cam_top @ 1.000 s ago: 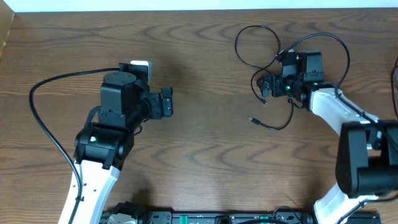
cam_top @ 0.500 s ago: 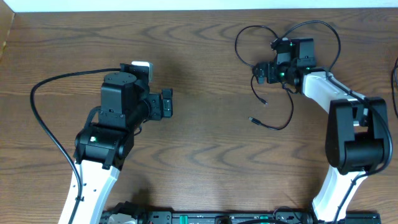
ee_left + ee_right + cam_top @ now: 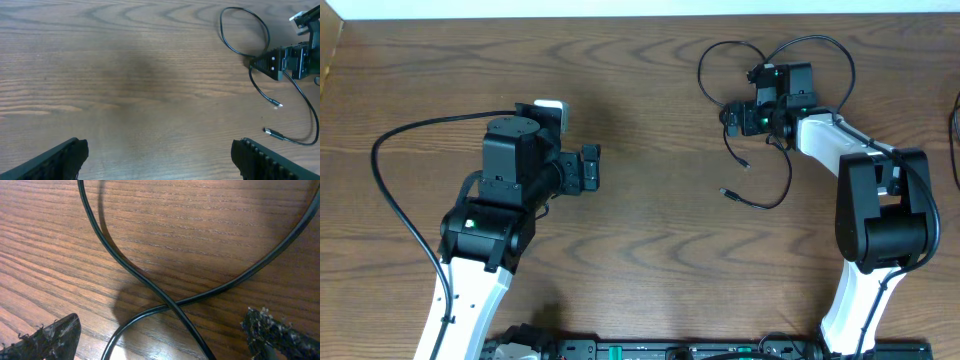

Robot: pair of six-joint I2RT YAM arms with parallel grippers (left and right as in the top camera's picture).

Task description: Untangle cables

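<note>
A thin black cable (image 3: 767, 206) lies in loose loops at the far right of the wooden table, with one small plug end (image 3: 725, 192) pointing left. My right gripper (image 3: 733, 118) hovers low over those loops and is open. In the right wrist view the cable (image 3: 125, 265) crosses over itself between the two fingertips (image 3: 55, 335), and nothing is gripped. My left gripper (image 3: 594, 167) is open over bare wood at the left. The left wrist view shows the open left gripper (image 3: 160, 160), with the cable loop (image 3: 223, 35) and the right gripper (image 3: 275, 62) far off at the upper right.
The left arm's thick black cable (image 3: 380, 170) arcs over the table at the far left. Another dark cord (image 3: 955, 110) shows at the right edge. The table's far edge (image 3: 620, 17) runs along the top.
My right gripper has moved toward the far edge and slightly left over the cable loops, and its arm now stands more upright. The top loop stayed where it was. The left arm stayed still.
</note>
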